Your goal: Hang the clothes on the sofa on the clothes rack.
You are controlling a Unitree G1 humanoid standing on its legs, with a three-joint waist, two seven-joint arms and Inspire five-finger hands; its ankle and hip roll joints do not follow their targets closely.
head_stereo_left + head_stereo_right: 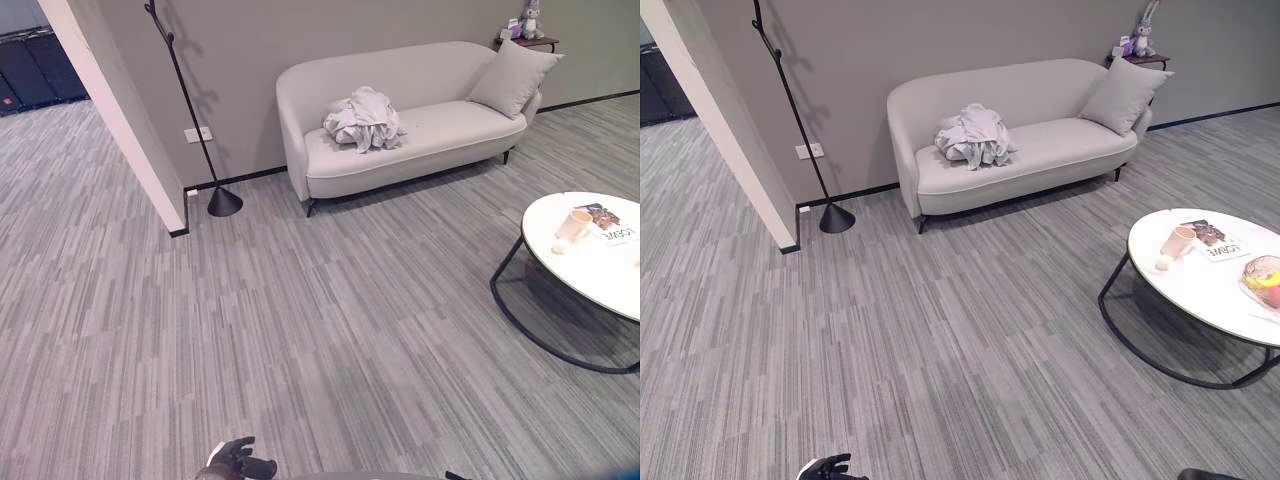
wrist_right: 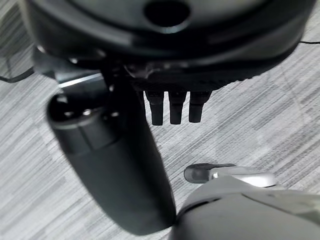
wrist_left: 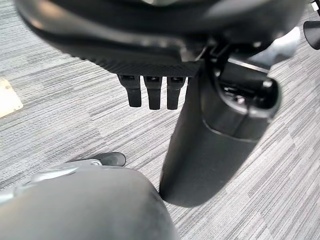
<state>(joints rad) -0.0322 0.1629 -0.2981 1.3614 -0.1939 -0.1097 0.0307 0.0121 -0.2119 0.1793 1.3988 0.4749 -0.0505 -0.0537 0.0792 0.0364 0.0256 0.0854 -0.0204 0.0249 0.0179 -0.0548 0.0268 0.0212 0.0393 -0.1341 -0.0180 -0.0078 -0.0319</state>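
Left eye view: crumpled pale clothes point(image 1: 364, 120) lie in a heap on the seat of the sofa point(image 1: 440, 135), toward its end nearer the rack.
Rack: thin black clothes rack point(image 1: 190, 110) stands by the wall just beside that sofa end, cone base on the carpet, pegs near the top edge.
Left hand: left hand point(image 1: 238, 462) low at the bottom edge; in its wrist view the fingers point(image 3: 150, 92) hang straight down, apart, holding nothing.
Right hand: fingers point(image 2: 172, 107) likewise straight and empty in its wrist view.
Key relation: clothes lie well ahead of both hands, across open carpet; left hand judged slightly nearer.
Obstacles: round white table point(image 1: 560, 262) sits to the right, off the direct line; cushion point(image 1: 512, 78) at the far sofa end.
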